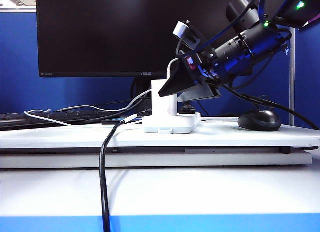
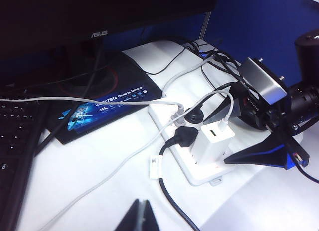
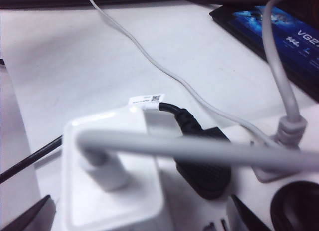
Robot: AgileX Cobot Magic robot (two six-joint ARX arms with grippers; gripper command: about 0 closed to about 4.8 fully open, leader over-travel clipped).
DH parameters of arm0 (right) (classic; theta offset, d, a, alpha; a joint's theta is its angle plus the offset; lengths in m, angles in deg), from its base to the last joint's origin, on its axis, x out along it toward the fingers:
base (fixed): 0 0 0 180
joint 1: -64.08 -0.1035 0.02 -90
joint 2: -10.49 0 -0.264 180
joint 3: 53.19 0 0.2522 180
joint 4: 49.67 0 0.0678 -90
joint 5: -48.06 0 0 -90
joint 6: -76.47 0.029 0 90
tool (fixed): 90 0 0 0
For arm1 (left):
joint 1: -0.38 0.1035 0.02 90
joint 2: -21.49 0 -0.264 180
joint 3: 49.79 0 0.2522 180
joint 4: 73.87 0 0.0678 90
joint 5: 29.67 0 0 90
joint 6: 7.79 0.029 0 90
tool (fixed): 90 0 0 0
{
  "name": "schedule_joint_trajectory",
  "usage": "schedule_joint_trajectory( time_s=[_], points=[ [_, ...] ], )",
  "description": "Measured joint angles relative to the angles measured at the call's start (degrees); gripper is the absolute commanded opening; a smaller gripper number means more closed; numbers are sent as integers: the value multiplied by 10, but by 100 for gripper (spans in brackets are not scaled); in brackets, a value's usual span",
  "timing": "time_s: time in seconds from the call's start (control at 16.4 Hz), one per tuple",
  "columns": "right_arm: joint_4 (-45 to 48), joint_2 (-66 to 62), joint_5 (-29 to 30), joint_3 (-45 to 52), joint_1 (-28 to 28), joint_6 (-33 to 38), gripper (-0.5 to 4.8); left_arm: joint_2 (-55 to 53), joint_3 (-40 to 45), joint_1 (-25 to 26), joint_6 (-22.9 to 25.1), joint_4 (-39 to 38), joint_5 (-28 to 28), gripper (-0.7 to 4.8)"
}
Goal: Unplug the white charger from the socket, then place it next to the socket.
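Observation:
The white charger (image 1: 164,99) stands upright, plugged into the socket (image 1: 172,125), a flat white power strip on the raised white board. A thin white cable (image 3: 199,151) leaves the charger's top. My right gripper (image 1: 172,89) has come down from the right and is open, with its black fingers (image 3: 30,216) on either side of the charger (image 3: 114,171) and a gap at each side. My left gripper (image 2: 141,216) is shut and empty, hovering over the board some way in front of the socket (image 2: 160,119) and the charger (image 2: 214,141). In the left wrist view, one right-gripper finger (image 2: 264,154) lies beside the charger.
A black plug (image 2: 184,136) and a white plug (image 2: 178,111) sit in the strip beside the charger. A black cable (image 1: 103,172) runs off the front edge. Behind stand a monitor (image 1: 135,32), its base (image 2: 99,101), a keyboard (image 1: 30,118) and a black mouse (image 1: 259,120).

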Motion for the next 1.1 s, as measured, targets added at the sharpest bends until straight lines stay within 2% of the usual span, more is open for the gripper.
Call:
schedule_joint_trajectory(
  time_s=[0.31,0.43,0.49,0.55,1.1],
  points=[
    [57,-25,13,0,-10,-12,477,0,0,0,0,0,0,-5],
    [58,-29,13,0,-10,-10,377,0,0,0,0,0,0,-5],
    [64,-28,13,0,-10,-9,213,0,0,0,0,0,0,-5],
    [66,-29,13,0,-11,-9,120,0,0,0,0,0,0,-5],
    [100,-28,29,2,-11,4,121,0,0,0,0,0,0,-5]
  ],
)
